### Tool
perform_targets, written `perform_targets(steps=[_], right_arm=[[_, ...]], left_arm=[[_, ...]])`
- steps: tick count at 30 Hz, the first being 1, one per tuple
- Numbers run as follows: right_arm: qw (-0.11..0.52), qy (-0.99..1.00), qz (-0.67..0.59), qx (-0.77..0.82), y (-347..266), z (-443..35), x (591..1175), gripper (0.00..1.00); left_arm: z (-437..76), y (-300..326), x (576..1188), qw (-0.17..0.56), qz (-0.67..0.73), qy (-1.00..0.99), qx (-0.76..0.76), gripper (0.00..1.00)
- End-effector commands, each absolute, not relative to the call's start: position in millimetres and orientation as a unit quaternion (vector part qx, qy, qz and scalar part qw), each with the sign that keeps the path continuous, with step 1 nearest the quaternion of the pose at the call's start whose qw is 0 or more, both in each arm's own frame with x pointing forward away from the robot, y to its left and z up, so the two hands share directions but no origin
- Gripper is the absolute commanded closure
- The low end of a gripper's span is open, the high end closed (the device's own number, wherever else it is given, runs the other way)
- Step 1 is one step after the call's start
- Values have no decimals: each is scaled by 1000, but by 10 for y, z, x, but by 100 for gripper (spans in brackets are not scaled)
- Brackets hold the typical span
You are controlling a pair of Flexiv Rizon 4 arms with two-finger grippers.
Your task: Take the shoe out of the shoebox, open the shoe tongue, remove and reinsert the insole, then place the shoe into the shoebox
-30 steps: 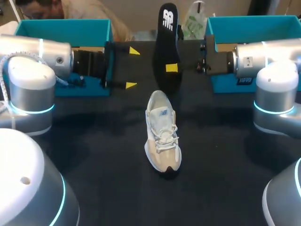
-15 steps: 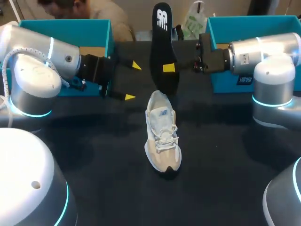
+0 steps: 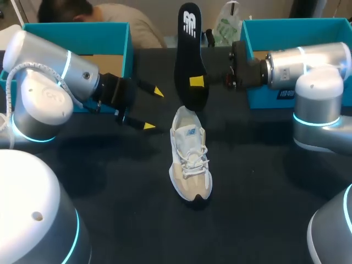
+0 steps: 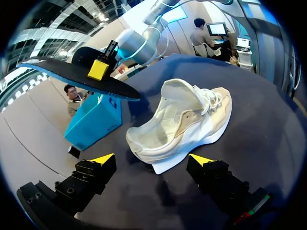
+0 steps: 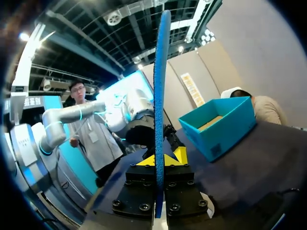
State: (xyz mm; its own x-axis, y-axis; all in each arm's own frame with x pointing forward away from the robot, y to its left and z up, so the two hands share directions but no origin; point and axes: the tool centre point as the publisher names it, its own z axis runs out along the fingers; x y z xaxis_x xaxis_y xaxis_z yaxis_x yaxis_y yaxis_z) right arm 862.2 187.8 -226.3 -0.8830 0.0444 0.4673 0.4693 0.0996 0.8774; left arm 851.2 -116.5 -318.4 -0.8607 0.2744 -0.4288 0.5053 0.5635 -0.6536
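Two robot arms work over a dark table (image 3: 110, 220). A pale shoe (image 3: 190, 159) lies on its sole in the middle of the table, toe toward the near edge and heel toward the far edge.

The right claw (image 5: 159, 160) is closed on a dark insole (image 3: 188, 55), pinching it flat between both fingers. It holds the insole on end in the air over the far middle of the table. The insole's lower end hangs just above and behind the shoe's heel.

The left claw (image 3: 153, 109) is spread wide and holds nothing. It sits near the heel on the shoe's left side, not touching it. Seen from the left wrist, the shoe's wide mouth lies just ahead of the fingers.

One teal box (image 3: 77, 33) stands at the far left corner and another (image 3: 297, 27) at the far right corner. Which one will take the shoe cannot be told.

Progress, as it appears: the shoe is out, its mouth looks opened up and the insole is removed. What remains is sliding the insole back in and returning the shoe to a box.
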Motion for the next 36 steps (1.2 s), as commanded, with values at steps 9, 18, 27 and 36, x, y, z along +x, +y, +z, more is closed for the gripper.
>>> perform_targets(steps=[9,18,27,36], right_arm=[[187,-730,-640,-151,1975,-2534,8698,100],[195,-715,-656,-143,2037,-2673,8601,100],[206,-708,-660,-144,2111,-2813,8486,100],[206,-708,-660,-144,2111,-2813,8486,100]], left_arm=[[-3460,-1221,8438,120,-391,888,208,0],[-3517,-1291,8429,117,-393,892,189,0],[-3562,-1408,8417,118,-392,894,180,0],[-3583,-1462,8407,122,-391,896,173,0]])
